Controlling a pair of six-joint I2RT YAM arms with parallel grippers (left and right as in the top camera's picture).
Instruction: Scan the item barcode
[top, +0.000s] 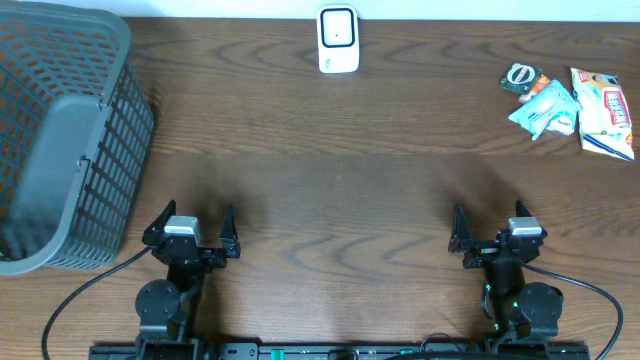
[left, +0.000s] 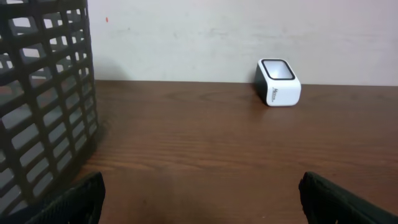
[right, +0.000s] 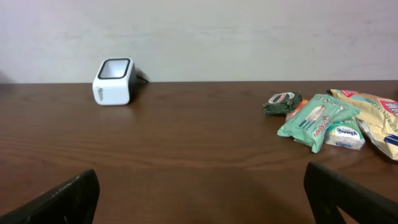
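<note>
The white barcode scanner stands at the table's far edge, also seen in the left wrist view and the right wrist view. The items lie at the far right: a green wipes packet, a cream snack bag and a small dark roll. I can make out no barcode on them. My left gripper and right gripper rest near the front edge, both open and empty, far from the items.
A large grey mesh basket fills the left end of the table, just left of my left gripper. A pale wall runs behind the table's far edge. Bare brown wood lies between the grippers and the scanner.
</note>
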